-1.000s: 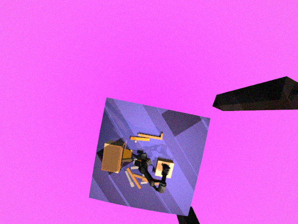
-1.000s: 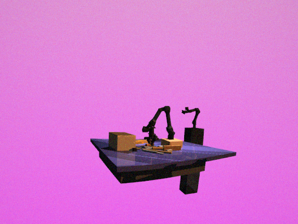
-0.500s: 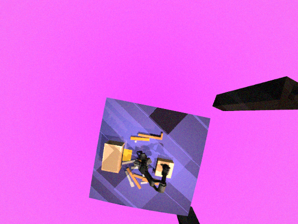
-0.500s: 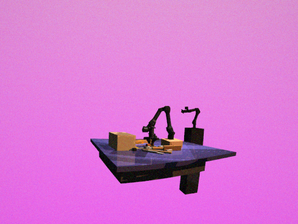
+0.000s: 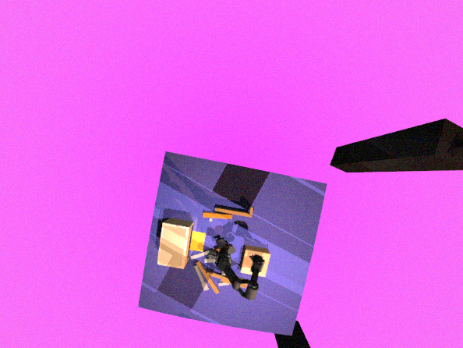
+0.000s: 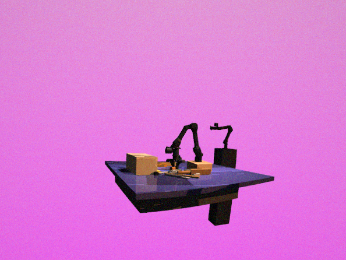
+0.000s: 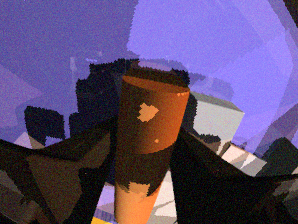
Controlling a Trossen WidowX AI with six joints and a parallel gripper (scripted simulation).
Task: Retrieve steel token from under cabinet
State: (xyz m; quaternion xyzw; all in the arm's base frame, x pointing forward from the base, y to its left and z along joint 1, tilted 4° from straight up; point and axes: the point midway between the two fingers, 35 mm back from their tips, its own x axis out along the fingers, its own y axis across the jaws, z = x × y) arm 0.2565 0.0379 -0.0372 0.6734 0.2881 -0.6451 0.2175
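Token [image 7: 0,0] Token out of sight; gripper-held orange rod [image 7: 152,117] clearest in wrist view.

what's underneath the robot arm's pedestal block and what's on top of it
On top of the pedestal block stands the foot of the black arm. Underneath, nothing can be seen: the block covers that patch of table.
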